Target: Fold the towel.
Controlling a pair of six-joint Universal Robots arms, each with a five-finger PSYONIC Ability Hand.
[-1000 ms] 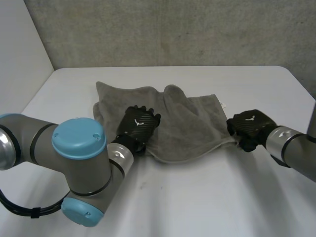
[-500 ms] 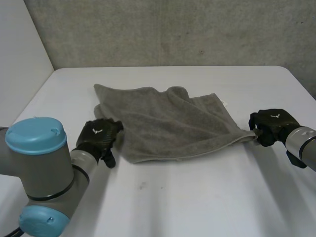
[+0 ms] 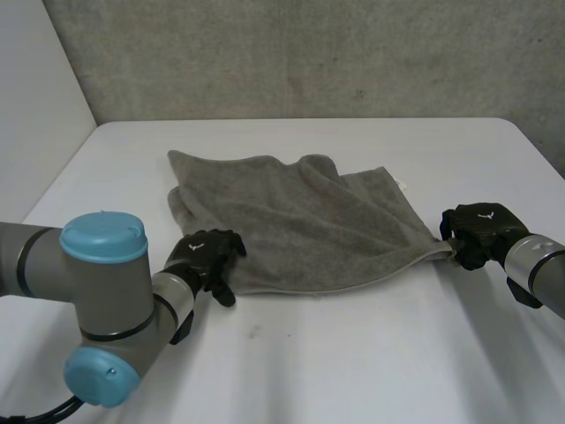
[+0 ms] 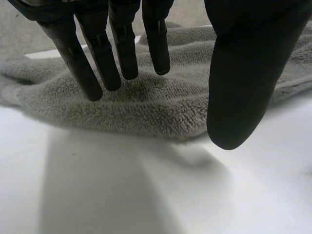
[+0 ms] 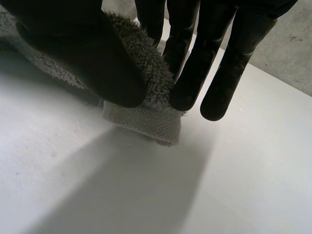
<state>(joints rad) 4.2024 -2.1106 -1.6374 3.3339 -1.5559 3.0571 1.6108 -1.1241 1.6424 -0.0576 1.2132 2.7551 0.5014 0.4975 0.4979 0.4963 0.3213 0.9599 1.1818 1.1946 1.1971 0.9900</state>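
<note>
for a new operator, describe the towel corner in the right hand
A grey towel lies on the white table. Its near edge tapers rightward to a corner pinched by the right hand. That corner alone is pulled taut, showing a flat woven hem.

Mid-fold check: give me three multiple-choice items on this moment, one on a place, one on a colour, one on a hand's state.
1. Where on the towel is the right hand?
A. its near right corner
B. its middle
C. its far left corner

2. What colour is the towel?
A. blue
B. grey
C. red

3. How is the left hand?
A. shut on the towel
B. open, fingers straight
C. curled into an empty fist

Answers:
1 A: in the right wrist view, thumb and fingers pinch the hemmed corner.
2 B: it lies grey on the white table.
3 B: the left wrist view shows straight fingers over the towel's near edge, holding nothing.
</note>
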